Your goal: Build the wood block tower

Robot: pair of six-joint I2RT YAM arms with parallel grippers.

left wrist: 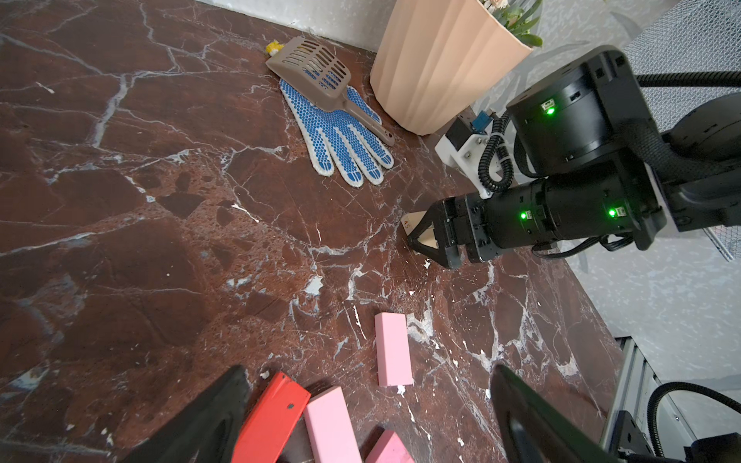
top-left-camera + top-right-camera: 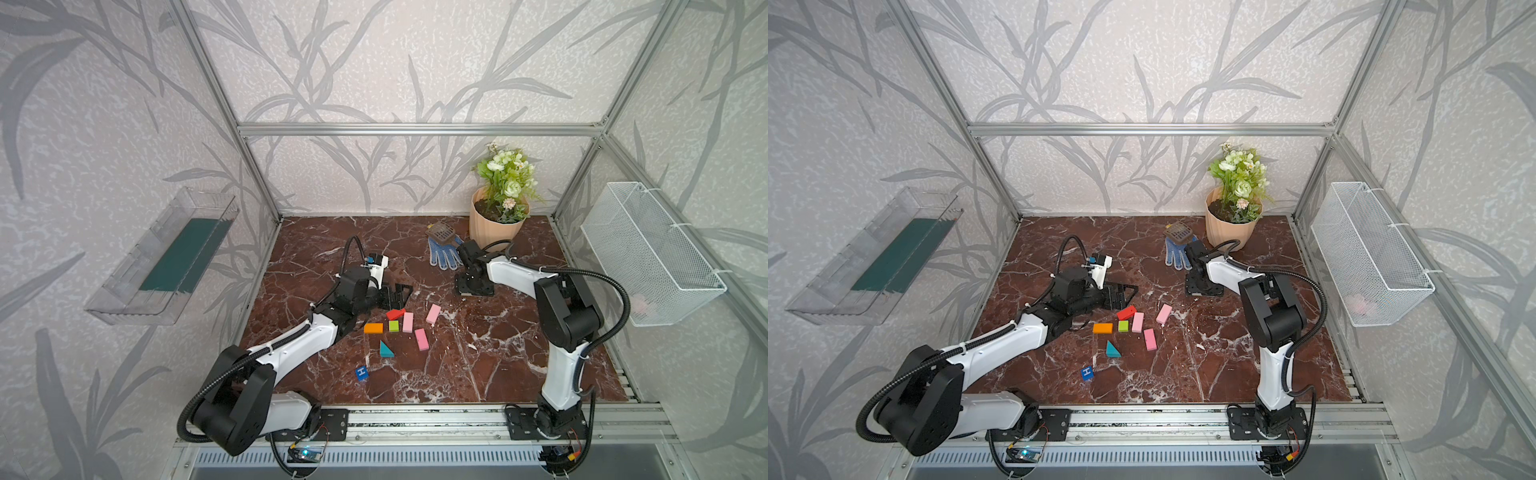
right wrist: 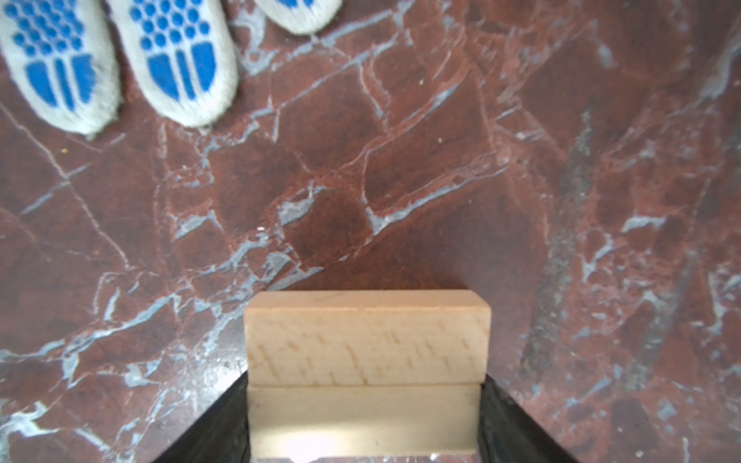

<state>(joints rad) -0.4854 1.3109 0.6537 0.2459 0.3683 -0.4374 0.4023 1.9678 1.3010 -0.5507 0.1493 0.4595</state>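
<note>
The two tan bars [image 3: 367,340] are pinched by the right jaws, down on the desk [image 2: 498,353] near the glove [image 2: 444,254]. They should be set flat, side by side. The left jaws are spread wide, empty.

Bright, even light w/ soft shadows, top views bowed at edges, right wrist cam blurry on the glove [image 3: 176,60], white glare on the tan wood block [image 3: 363,417].

Marble tabletop [image 2: 498,365]: wood blocks [image 2: 421,338], glove [image 2: 442,257], flowerpot [image 2: 492,235] (scoop [image 2: 441,232] on glove)
</note>
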